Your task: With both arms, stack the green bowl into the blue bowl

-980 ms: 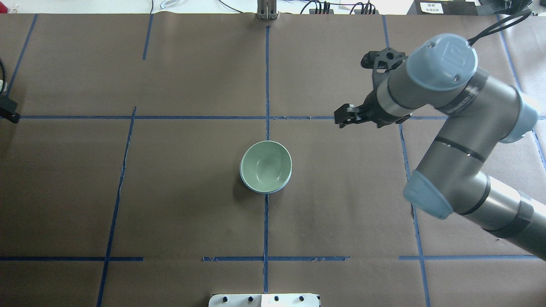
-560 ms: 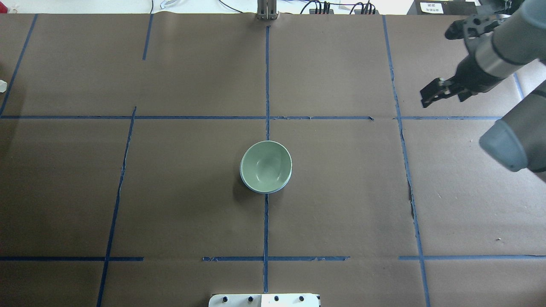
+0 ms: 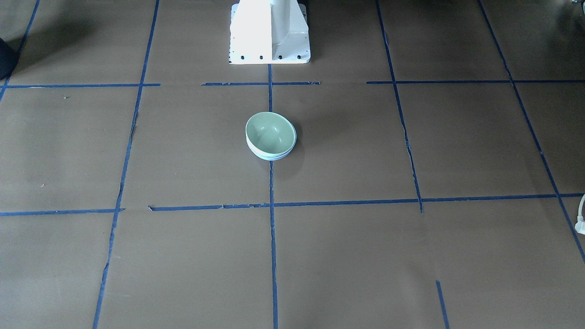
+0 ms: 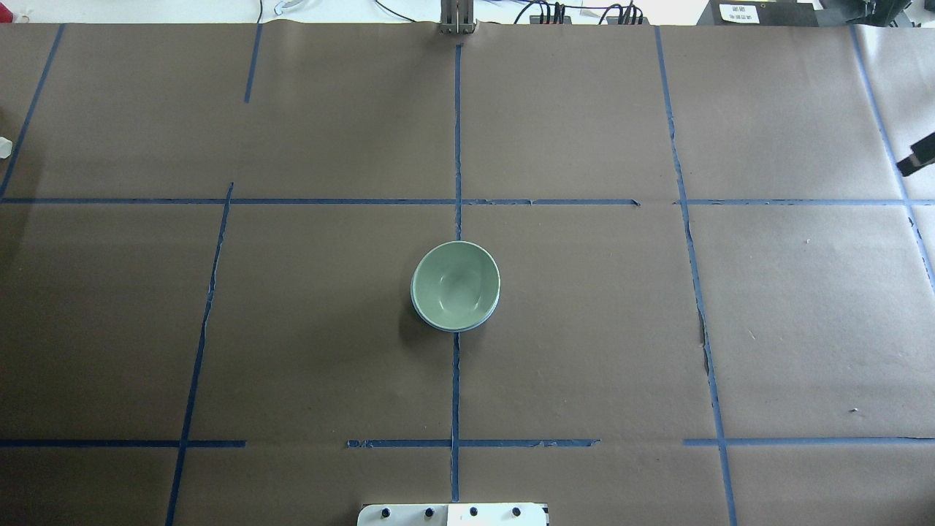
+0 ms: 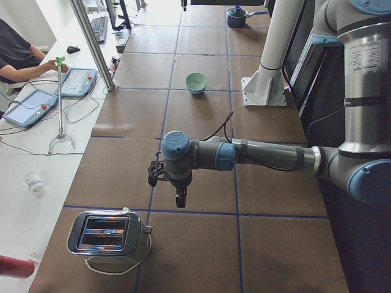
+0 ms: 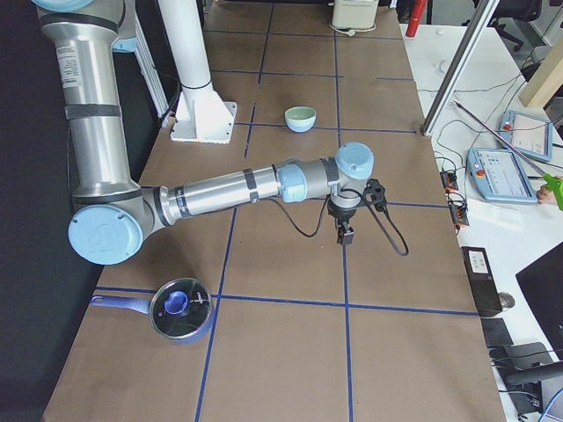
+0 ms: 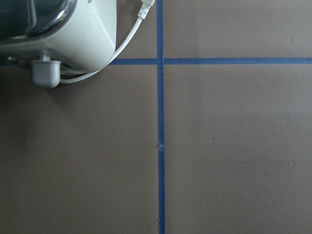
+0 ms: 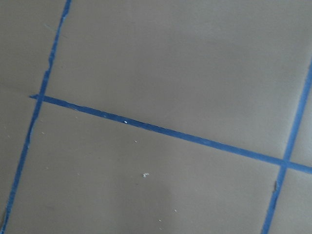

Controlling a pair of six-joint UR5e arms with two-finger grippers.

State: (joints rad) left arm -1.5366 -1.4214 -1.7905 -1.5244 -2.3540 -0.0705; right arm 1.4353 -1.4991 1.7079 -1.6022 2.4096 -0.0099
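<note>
The green bowl [image 4: 454, 283] sits nested inside the blue bowl [image 4: 478, 324] at the table's centre; only the blue bowl's rim shows under it. The stack also shows in the front-facing view, green bowl [image 3: 269, 131] over blue rim [image 3: 269, 156]. My left gripper [image 5: 181, 200] hangs over the table's left end, far from the bowls, and I cannot tell its state. My right gripper [image 6: 345, 233] hangs over the right end, empty-looking; only a black sliver [image 4: 919, 155] of it shows overhead, so I cannot tell its state.
A toaster [image 5: 107, 235] with a white cord stands at the left end, just under the left wrist camera [image 7: 53, 29]. A blue pot with a glass lid [image 6: 180, 308] stands at the right end. The white pedestal base [image 3: 269, 32] stands on my side of the bowls.
The right arm has swung away to the right, out of the overhead view except for a black tip. The left gripper's tip has left the left edge. The bowls have not moved.
</note>
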